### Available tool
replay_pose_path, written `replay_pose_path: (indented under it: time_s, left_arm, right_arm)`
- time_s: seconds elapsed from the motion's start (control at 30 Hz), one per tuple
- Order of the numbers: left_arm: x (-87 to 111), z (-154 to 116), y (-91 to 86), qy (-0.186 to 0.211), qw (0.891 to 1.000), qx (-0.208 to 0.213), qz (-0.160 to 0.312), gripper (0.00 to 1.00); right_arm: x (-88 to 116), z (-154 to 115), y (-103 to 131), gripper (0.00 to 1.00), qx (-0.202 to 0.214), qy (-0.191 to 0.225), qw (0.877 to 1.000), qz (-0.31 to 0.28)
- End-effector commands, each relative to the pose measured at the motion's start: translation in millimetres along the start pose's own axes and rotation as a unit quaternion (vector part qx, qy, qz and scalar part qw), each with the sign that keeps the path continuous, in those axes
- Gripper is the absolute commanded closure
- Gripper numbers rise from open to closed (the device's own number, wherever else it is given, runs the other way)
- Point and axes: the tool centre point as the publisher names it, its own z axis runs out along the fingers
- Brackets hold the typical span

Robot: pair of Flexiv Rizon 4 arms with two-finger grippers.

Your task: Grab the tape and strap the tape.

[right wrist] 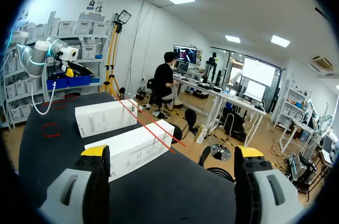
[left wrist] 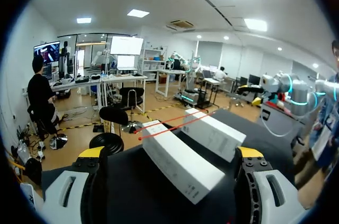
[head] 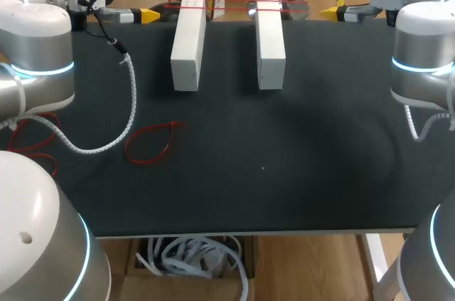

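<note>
The loose red tape loop point(head: 152, 143) lies flat on the table's left half, well in front of the white boxes point(head: 188, 45), so my left gripper point(head: 148, 14), spread wide and empty, is nearer than my right gripper point(head: 329, 11), equally wide.

left box point(head: 188, 43) | right box point(head: 270, 43) beside | tape point(head: 231, 6) across both | tape loop point(head: 151, 144) front-left

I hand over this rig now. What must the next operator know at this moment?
Left gripper: fingers open, empty, at the far left table corner.
Right gripper: fingers open, empty, far right corner.
Two white rectangular boxes lie side by side; a stretched red band already runs across their far ends.
Remaining: loose red band loop on the black table, not yet grabbed.
</note>
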Motion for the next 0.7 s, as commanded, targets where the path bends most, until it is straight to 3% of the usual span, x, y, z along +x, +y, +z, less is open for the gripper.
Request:
replay_pose_path:
  time_s: [0.03, 0.17, 0.43, 0.7]
  left_arm:
    - [-8.4, 3, 1.3, 0.052, 0.998, -0.014, 0.025, 0.00]
    - [-7.6, 9, -3.0, 0.110, 0.992, -0.009, 0.060, 0.00]
    - [-9.6, 24, -6.0, 0.178, 0.979, 0.001, 0.098, 0.00]
    - [-16.8, 48, -12.9, 0.250, 0.956, 0.023, 0.149, 0.00]
  right_arm:
    - [0, 0, 0, 0.00, 0.000, 0.001, 1.000, 0.000]
    - [0, 0, 0, 0.00, 0.000, 0.001, 1.000, 0.000]
    - [0, 0, 0, 0.00, 0.000, 0.001, 1.000, 0.000]
    - [0, 0, 0, 0.00, 0.000, 0.001, 1.000, 0.000]
